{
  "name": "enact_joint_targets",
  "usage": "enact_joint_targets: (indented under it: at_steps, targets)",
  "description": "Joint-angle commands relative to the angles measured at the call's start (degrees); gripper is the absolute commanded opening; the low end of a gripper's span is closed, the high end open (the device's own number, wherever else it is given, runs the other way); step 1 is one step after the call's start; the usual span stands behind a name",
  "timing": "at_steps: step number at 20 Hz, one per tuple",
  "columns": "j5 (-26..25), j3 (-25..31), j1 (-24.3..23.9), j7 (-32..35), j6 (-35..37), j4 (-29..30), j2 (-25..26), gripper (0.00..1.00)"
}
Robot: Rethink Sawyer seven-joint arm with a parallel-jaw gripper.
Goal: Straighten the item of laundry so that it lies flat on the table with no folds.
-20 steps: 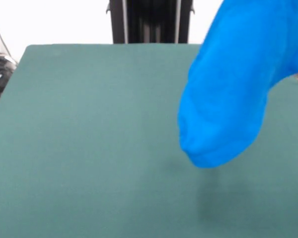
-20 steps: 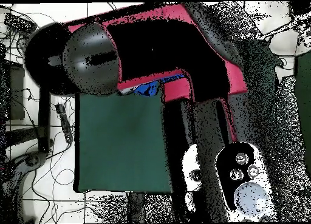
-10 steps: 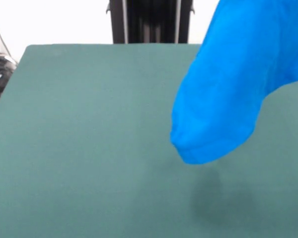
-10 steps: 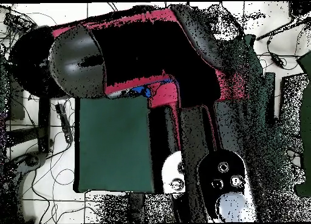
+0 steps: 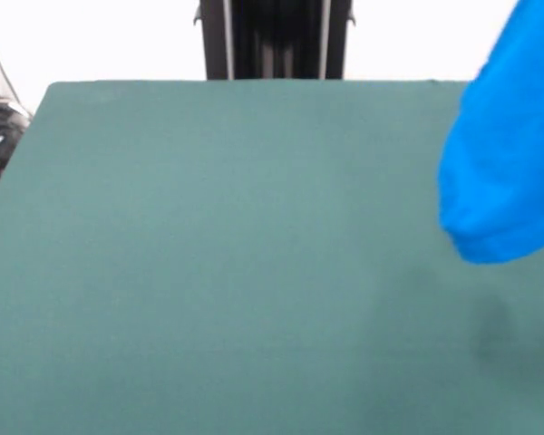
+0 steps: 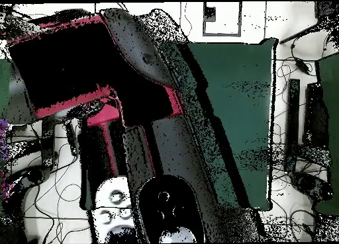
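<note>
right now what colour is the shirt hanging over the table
Plain bright blue shirt, no print showing; seen best in the front view.

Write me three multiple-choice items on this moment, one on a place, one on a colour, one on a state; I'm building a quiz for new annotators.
1. In the front view, where is the item of laundry?
A. At the right edge
B. At the left edge
C. In the middle of the table

2. What colour is the table covering?
A. Red
B. Dark green
C. White

3. How is the laundry placed?
A. Spread flat with no folds
B. Folded in a neat square
C. Hanging above the table, not laid out

Answers:
1. A, since the blue cloth hangs down at the picture's right side.
2. B, since the whole surface is dark green.
3. C, since its lower end hangs rounded, with a faint shadow on the cloth below.
</note>
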Motion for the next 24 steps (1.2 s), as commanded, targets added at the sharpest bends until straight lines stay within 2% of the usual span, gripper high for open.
enact_joint_targets:
  at_steps: [1, 8, 15, 24]
  targets:
    - [3.27, -2.89, 4.41, 20.53, 7.47, -3.81, 4.95, 0.00]
    - [3.55, -3.40, 6.15, 21.46, 8.30, -7.78, 7.82, 0.00]
    - [4.04, -4.93, 4.31, 17.99, -4.05, 0.12, 8.73, 0.00]
    - [3.90, -5.94, 1.96, 12.85, -11.71, 5.86, 9.62, 0.00]
